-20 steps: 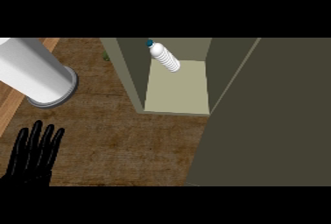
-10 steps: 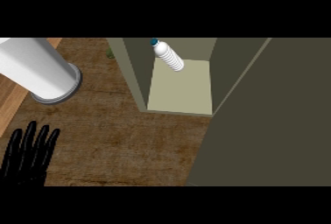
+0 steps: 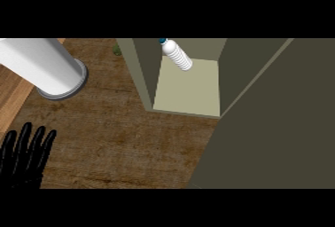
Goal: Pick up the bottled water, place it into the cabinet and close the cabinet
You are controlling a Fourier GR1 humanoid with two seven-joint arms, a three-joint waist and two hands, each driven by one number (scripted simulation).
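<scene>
The bottled water [image 3: 177, 55], white with a blue cap, stands inside the cabinet [image 3: 186, 88] at the back of its pale shelf. The cabinet door [image 3: 274, 128], a large dark olive panel, fills the right side and stands open beside the opening. My left hand [image 3: 25, 155] rests open at the lower left edge, fingers straight and pointing up, far from the cabinet. My right hand does not show anywhere.
A tall white cylinder [image 3: 46, 66] with a grey rim stands on the brown counter [image 3: 124, 142] at the upper left. A lighter wooden strip [image 3: 16, 95] runs along the left edge. A small green thing [image 3: 117, 50] peeks beside the cabinet's left wall.
The cabinet door still stands open beside the opening. My left hand has slid left and down toward the edge. The whole view has shifted slightly.
</scene>
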